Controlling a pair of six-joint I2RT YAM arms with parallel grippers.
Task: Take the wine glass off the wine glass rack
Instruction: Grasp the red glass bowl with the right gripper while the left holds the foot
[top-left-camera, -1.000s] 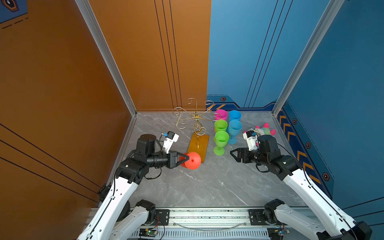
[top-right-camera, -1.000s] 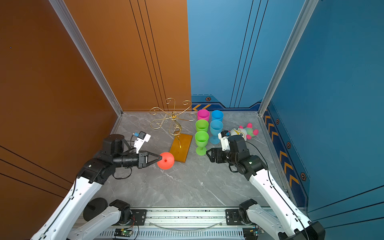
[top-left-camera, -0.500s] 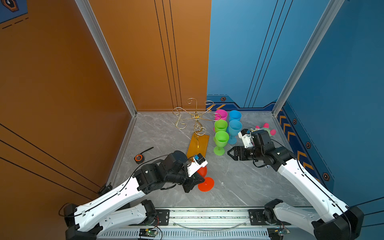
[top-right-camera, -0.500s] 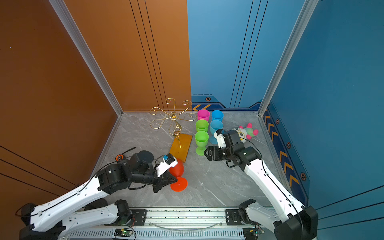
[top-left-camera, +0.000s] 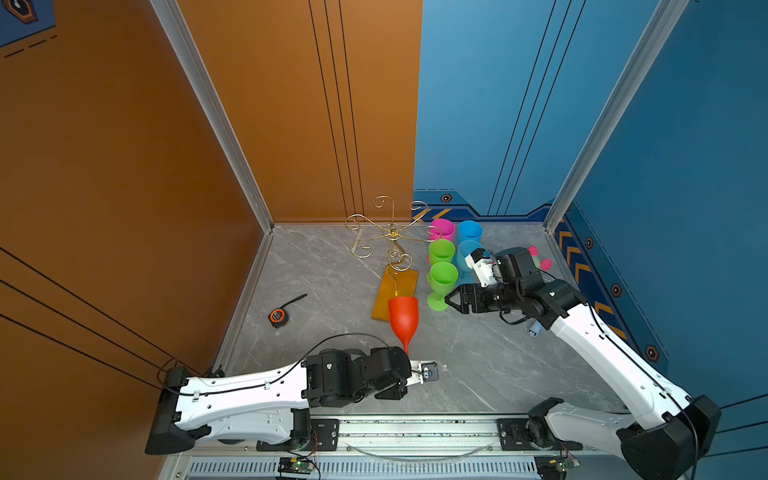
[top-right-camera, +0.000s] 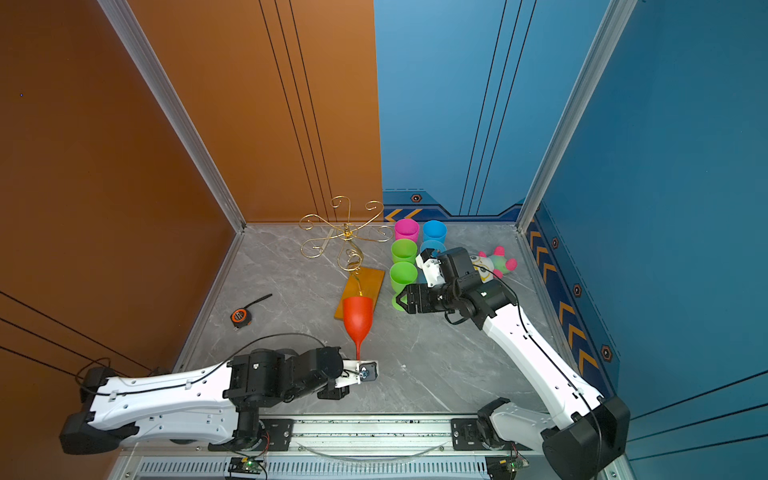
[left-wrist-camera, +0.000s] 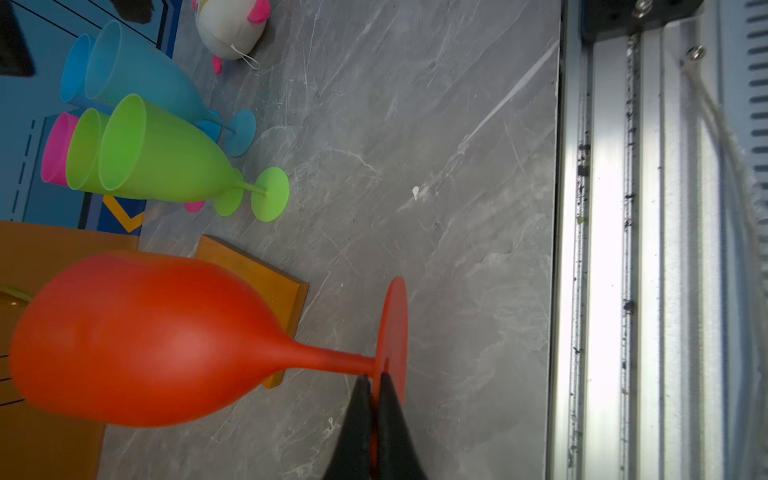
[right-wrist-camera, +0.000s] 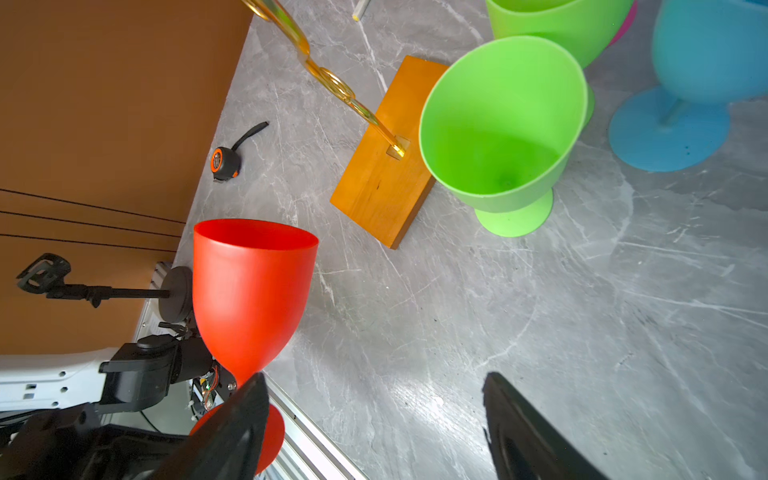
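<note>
Six plastic wine glasses are in view, none hanging on the wine glass rack. My left gripper is clamped tight on the rim of the foot of the red wine glass. That glass is tilted well over with its mouth towards the rack, clear of the gold wire arms and just on the near side of the rack's wooden base. Its foot does not touch the marble table.

My right gripper stands wide and holds nothing. It hangs just right of the nearest green glass.

A second green glass, a pink glass and two blue glasses stand grouped right of the rack. A tape measure lies well apart at the left wall. A plush toy lies at far right.
</note>
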